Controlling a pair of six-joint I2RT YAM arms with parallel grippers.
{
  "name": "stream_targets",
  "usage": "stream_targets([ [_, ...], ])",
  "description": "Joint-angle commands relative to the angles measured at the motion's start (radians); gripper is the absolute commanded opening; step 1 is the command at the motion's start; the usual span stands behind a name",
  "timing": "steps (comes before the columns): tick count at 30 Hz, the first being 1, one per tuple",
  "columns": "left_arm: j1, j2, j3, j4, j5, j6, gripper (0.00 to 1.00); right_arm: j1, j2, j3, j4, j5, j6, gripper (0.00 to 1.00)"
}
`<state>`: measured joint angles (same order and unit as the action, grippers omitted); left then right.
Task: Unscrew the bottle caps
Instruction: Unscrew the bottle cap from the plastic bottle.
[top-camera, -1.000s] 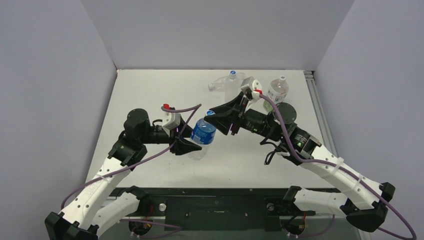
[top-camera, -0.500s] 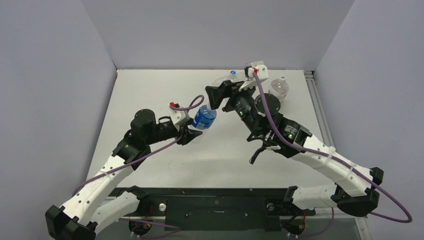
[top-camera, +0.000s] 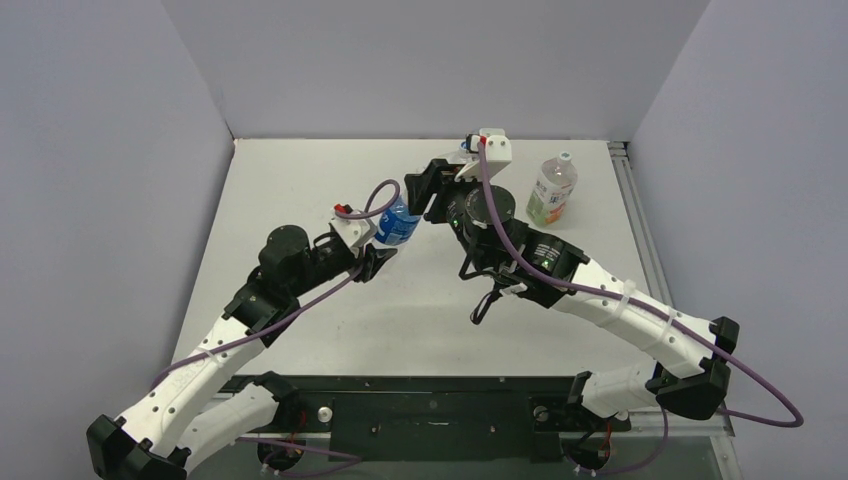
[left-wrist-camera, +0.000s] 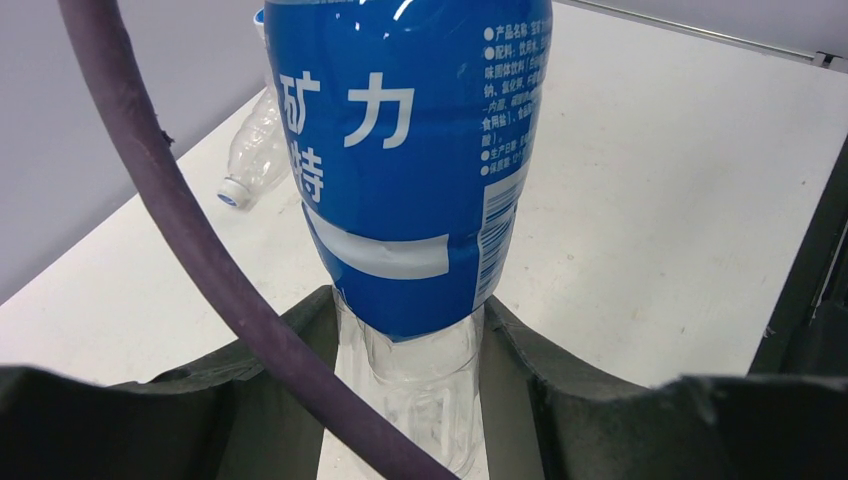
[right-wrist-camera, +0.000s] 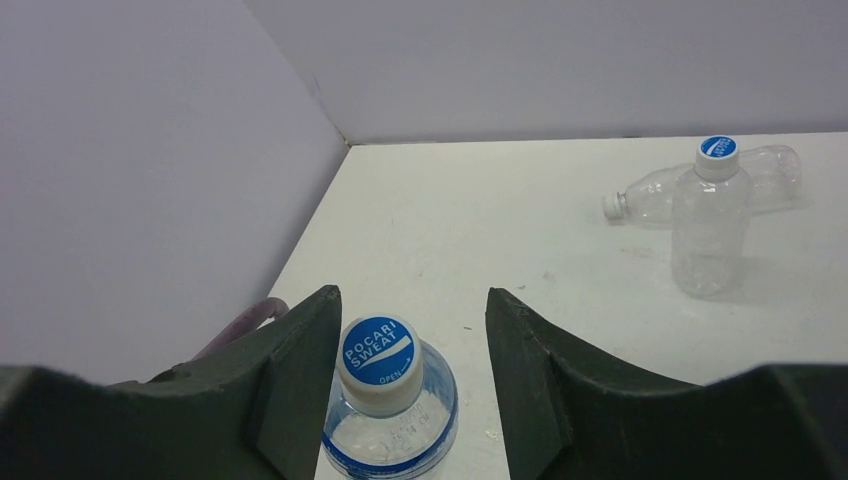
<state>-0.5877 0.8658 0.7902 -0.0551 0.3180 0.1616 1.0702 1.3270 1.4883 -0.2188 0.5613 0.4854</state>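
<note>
While the left gripper (left-wrist-camera: 410, 312) squeezes the clear bottom part of the blue-labelled bottle (left-wrist-camera: 400, 150), the bottle is held up over the white table (left-wrist-camera: 650, 180). It is tipped toward the right gripper (right-wrist-camera: 412, 298). The right gripper is open. Its two fingers (right-wrist-camera: 300, 360) sit one on each side of the bottle's blue Pocari Sweat cap (right-wrist-camera: 378, 352), which is still screwed on. Beyond the blue-labelled bottle, a plain clear bottle (right-wrist-camera: 708, 235) stands upright with a small blue cap (right-wrist-camera: 717, 148). Just behind that one, another clear bottle (right-wrist-camera: 775, 168) lies on its side with a white cap (right-wrist-camera: 613, 205). Well off to the right of the blue-labelled bottle stands a bottle with an orange-and-green label (top-camera: 552, 192).
</note>
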Motion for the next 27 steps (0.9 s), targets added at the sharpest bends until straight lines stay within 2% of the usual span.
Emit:
stream_targets([
  [1,-0.004,-0.019,0.009,0.0,-0.262,0.006,0.0,0.005,-0.003,0.008,0.021,-0.008,0.037,0.51],
  [9,-0.004,-0.015,0.014,-0.012,-0.247,-0.006,0.0,0.005,0.002,-0.014,0.039,-0.078,0.062,0.53],
  [13,-0.004,-0.013,0.021,-0.009,-0.247,-0.008,0.0,0.004,0.012,-0.012,0.033,-0.086,0.066,0.51],
  [17,-0.003,-0.011,0.021,-0.007,-0.242,-0.009,0.0,-0.001,0.011,-0.017,0.033,-0.089,0.072,0.41],
  [20,-0.003,-0.01,0.021,-0.008,-0.237,-0.016,0.0,-0.007,0.004,-0.028,0.042,-0.093,0.073,0.25],
  [24,-0.003,-0.007,0.026,-0.006,-0.235,-0.018,0.0,-0.016,0.001,-0.032,0.038,-0.112,0.075,0.14],
  [27,-0.002,-0.006,0.037,-0.014,-0.195,-0.035,0.0,-0.039,-0.011,-0.05,0.045,-0.165,0.062,0.01],
])
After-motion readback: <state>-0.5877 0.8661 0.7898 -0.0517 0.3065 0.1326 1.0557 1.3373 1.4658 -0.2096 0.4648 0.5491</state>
